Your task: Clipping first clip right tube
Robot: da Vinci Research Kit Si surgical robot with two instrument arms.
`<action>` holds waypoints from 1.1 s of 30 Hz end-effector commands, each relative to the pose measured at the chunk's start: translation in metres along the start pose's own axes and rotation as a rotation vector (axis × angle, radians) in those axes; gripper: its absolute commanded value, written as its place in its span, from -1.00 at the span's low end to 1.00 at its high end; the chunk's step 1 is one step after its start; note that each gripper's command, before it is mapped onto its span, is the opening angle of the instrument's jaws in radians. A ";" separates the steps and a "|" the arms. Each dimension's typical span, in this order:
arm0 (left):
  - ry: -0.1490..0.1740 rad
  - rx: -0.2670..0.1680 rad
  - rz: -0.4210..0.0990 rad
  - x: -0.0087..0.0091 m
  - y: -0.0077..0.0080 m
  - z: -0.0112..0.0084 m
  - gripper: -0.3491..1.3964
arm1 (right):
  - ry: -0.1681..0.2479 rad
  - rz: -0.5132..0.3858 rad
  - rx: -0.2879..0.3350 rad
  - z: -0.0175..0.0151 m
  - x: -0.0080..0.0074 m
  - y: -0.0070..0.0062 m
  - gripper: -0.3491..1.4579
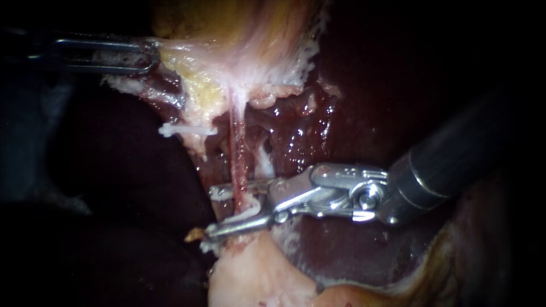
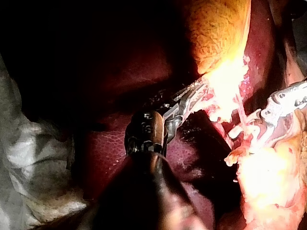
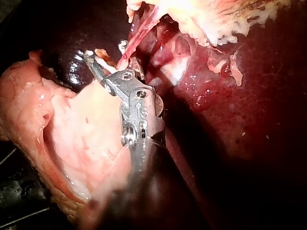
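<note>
Our right instrument [image 1: 211, 210], silver-jawed on a dark shaft, has its jaws parted astride the thin pink tube [image 1: 236, 153], low on its length. Our left instrument [image 1: 154, 55] is clamped on the pale yellowish gallbladder tissue [image 1: 227, 51].

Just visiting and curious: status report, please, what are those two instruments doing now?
Left instrument shut on pale tissue, holding it taut. Right instrument open, jaws straddling the thin pink tube. Nothing in the way.
</note>
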 end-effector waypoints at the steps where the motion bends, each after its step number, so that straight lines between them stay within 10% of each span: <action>1: 0.000 0.000 0.000 0.0000 0.0000 0.0000 -1.00 | 0.002 -0.003 0.004 0.0001 0.0000 0.0000 -0.06; 21: 0.001 0.001 0.001 -0.0001 -0.0001 0.0001 -1.00 | -0.005 -0.014 0.041 0.0008 -0.0006 -0.0007 -0.07; 33: 0.001 0.000 0.001 -0.0001 -0.0001 0.0001 -1.00 | 0.013 -0.027 0.148 0.0014 0.0006 -0.0047 -0.07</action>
